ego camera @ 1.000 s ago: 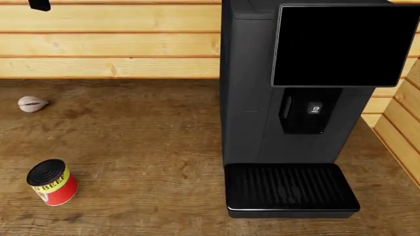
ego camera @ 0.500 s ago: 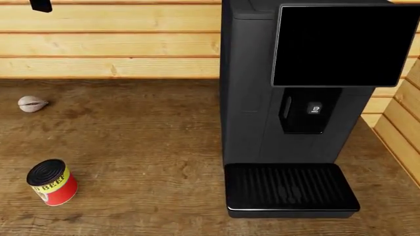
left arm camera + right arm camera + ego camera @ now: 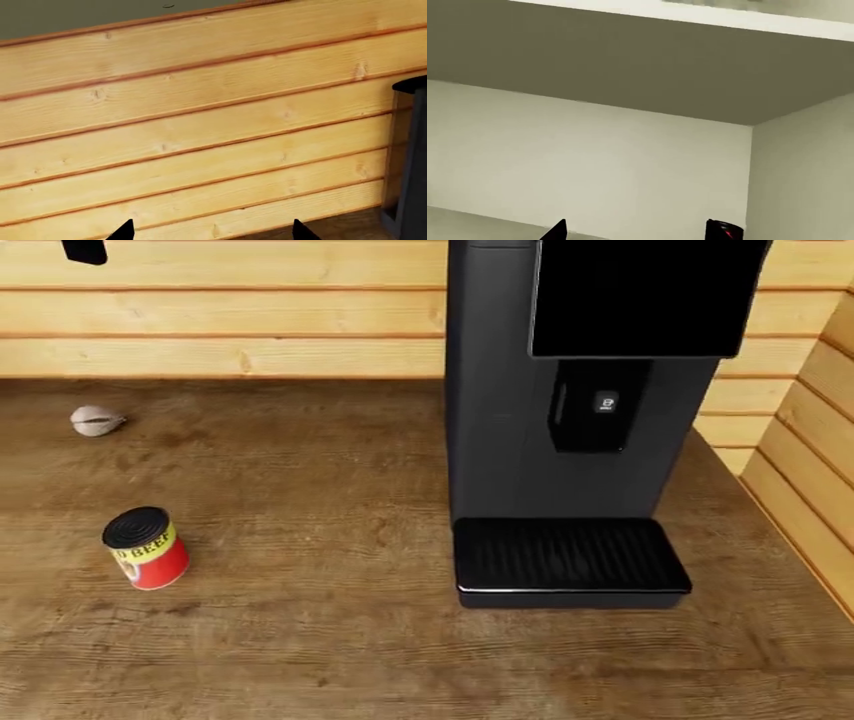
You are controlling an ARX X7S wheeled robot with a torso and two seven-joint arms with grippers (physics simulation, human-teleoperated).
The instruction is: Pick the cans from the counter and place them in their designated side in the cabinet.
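Observation:
The short red can (image 3: 147, 548) with a yellow band and dark top stands upright on the brown wood counter (image 3: 307, 640) at the left. My left gripper (image 3: 213, 234) is open and empty, high up and facing the plank wall; a dark bit of it shows in the head view (image 3: 83, 250). My right gripper (image 3: 637, 234) is open inside a pale cabinet (image 3: 594, 165). A dark shape with a red mark (image 3: 724, 231) sits by its one fingertip; I cannot tell whether it is the grey can. The right gripper is out of the head view.
A tall black coffee machine (image 3: 574, 420) with a drip tray (image 3: 571, 560) stands on the counter right of centre. A pale garlic bulb (image 3: 96, 420) lies at the back left. Plank walls (image 3: 227, 310) close the back and the right side.
The head view has shifted: the can, garlic and machine now sit higher and look smaller. Nothing has moved on the counter.

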